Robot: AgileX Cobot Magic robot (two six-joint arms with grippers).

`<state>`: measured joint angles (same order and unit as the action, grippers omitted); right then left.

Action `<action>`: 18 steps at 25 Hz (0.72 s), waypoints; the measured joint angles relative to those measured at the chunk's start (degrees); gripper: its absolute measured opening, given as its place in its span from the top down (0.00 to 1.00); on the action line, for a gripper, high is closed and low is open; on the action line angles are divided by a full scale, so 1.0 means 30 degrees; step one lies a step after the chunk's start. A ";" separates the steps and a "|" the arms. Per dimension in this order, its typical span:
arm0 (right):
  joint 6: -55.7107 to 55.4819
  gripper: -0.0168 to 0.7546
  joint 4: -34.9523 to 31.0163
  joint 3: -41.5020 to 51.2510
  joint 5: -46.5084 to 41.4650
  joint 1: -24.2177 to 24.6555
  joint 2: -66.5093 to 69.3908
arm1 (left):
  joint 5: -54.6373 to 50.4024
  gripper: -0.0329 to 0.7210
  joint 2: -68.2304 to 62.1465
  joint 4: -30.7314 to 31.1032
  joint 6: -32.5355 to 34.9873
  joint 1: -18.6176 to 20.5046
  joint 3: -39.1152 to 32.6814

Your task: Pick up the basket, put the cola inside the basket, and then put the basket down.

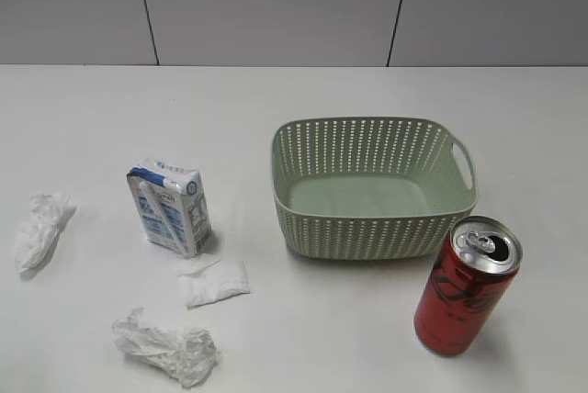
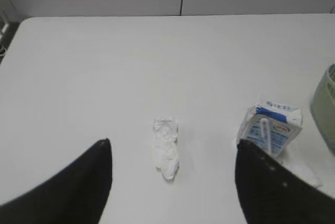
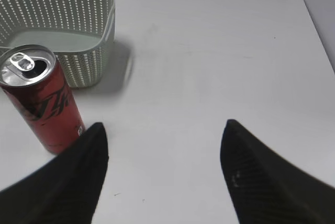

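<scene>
Exterior view: basket [image 1: 373,188] sits on the white table [image 1: 294,99], cola [image 1: 466,286] upright just beside its front right corner; milk carton [image 1: 169,207] and crumpled tissues [image 1: 165,347] lie left. Left wrist view: left gripper [image 2: 172,174] spread wide, empty, above a tissue wad [image 2: 166,147]. Right wrist view: right gripper [image 3: 165,153] spread, empty, cola just left of it.

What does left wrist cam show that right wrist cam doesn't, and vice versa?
Only the left wrist view: the milk carton standing upright, a crumpled tissue lying on the table between the fingers of the open left gripper, and a flat white wad beside the carton.
Only the right wrist view: the red cola can, upright with its top opened, just in front of the basket, and the open right gripper.
Both: the green basket, only a sliver at the left view's right edge, and the white table.
</scene>
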<state>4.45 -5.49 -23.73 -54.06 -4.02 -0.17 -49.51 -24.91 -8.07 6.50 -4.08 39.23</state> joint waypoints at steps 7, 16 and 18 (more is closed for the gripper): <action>0.0019 0.32 0.0000 0.0000 0.0000 0.0000 0.0000 | 0.0417 0.22 -0.4856 -0.1420 0.0000 0.0000 0.1515; 0.0019 0.32 0.0000 0.0000 0.0000 0.0000 0.0000 | 0.0008 0.23 -1.1515 -0.2149 0.0065 -0.0142 0.4725; 0.0001 0.32 -0.0018 0.0000 0.0000 0.0000 0.0000 | -0.0367 0.23 -1.3217 -0.2149 0.0080 -0.0697 0.5809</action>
<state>4.45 -5.55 -23.73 -54.06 -4.02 -0.17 -50.61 -64.56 -14.51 6.74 -6.17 56.66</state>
